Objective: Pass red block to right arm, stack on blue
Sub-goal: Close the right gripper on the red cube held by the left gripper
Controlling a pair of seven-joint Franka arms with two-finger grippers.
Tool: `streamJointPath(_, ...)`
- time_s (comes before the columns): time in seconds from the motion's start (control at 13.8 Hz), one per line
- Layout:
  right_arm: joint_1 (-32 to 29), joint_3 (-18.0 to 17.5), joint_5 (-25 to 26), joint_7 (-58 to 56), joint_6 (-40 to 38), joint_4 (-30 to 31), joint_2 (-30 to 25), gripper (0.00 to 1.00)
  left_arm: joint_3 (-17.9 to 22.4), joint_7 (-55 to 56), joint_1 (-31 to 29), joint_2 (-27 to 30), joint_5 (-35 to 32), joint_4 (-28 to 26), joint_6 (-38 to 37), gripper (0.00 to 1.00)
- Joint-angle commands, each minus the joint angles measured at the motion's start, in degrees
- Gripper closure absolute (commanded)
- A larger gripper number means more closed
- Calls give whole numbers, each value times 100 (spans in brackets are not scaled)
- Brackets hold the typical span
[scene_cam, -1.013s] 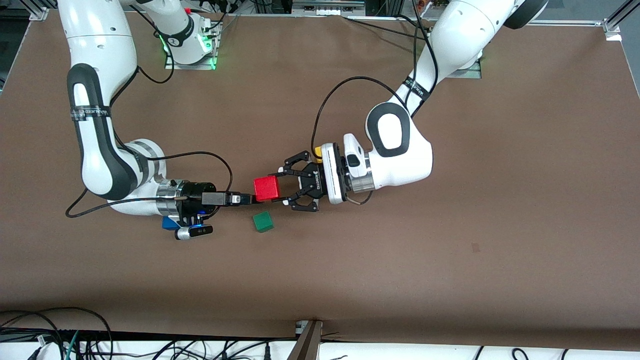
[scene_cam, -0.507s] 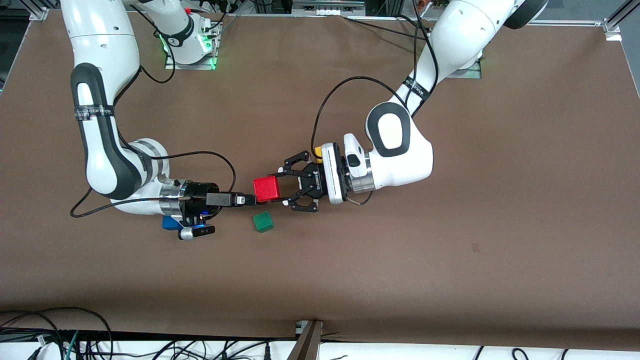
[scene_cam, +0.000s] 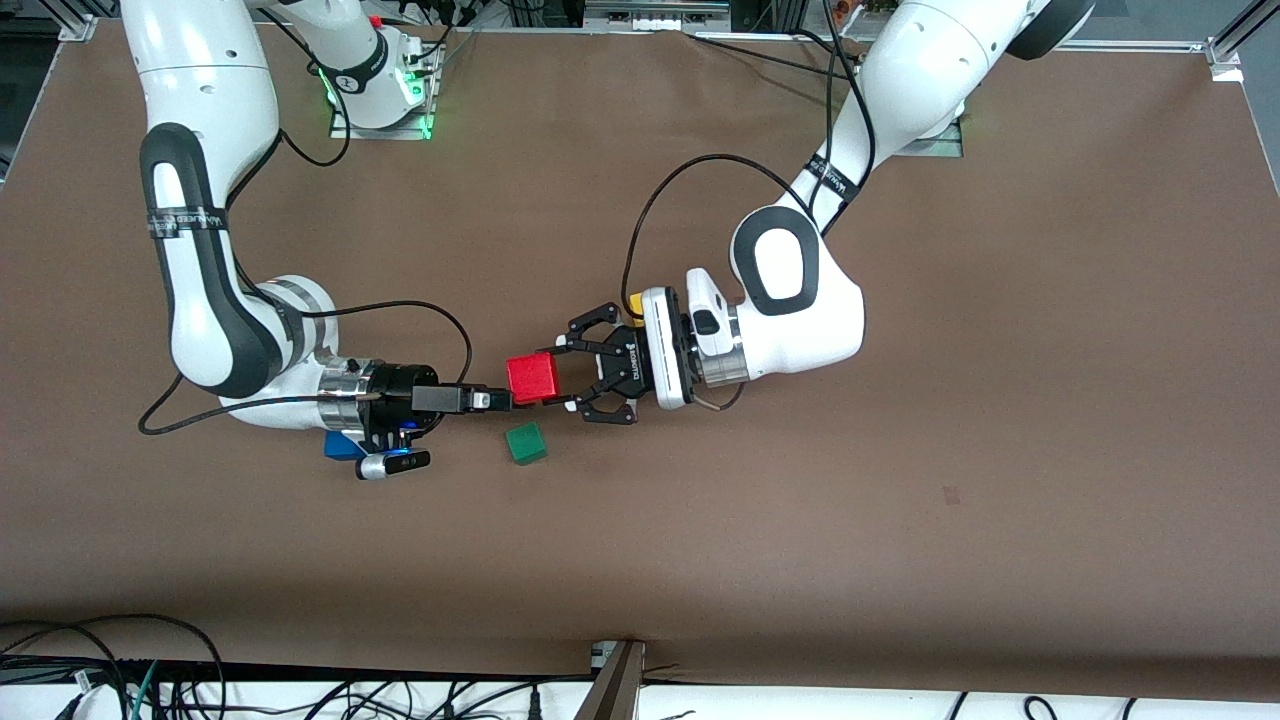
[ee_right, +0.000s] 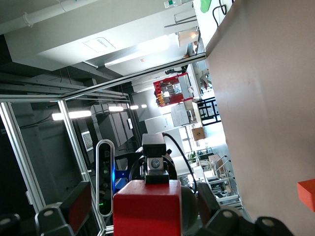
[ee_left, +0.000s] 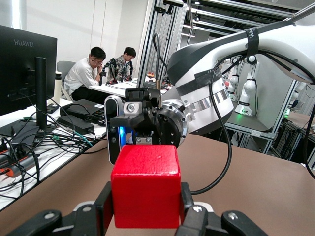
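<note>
The red block (scene_cam: 531, 378) is held in the air over bare table by the green cube. My left gripper (scene_cam: 558, 376), the claw-like one, is shut on it; in the left wrist view its pads (ee_left: 103, 209) press both sides of the block (ee_left: 145, 184). My right gripper (scene_cam: 503, 400) meets the block from the other end and is open. In the right wrist view its pads (ee_right: 78, 201) stand either side of the block (ee_right: 147, 211) with gaps. The blue cube (scene_cam: 340, 447) lies on the table, partly hidden under the right wrist.
A green cube (scene_cam: 526, 442) lies on the brown table (scene_cam: 900, 450) just under the handover spot. A yellow cube (scene_cam: 636, 300) peeks out by the left wrist and shows in the right wrist view (ee_right: 307, 194). Cables trail from both wrists.
The right arm has edged slightly toward the red block. The left arm and the block have not moved.
</note>
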State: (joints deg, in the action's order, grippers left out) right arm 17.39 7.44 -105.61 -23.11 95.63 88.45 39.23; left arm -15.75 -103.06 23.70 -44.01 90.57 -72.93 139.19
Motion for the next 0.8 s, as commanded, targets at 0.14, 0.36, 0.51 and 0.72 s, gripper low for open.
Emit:
streamJointPath(0.14, 27, 12, -101, 52, 70, 129, -169, 11, 63, -109, 108, -126, 198, 261, 64, 100)
streamJointPath(0.36, 27, 12, -83, 52, 70, 181, -178, 20, 63, -109, 108, -135, 198, 261, 64, 100)
streamJointPath(0.51, 27, 12, -83, 52, 70, 190, -187, 24, 63, -109, 108, -135, 198, 261, 64, 100)
streamJointPath(0.72, 27, 12, -83, 52, 61, 190, -187, 25, 63, -109, 117, -135, 198, 261, 64, 100)
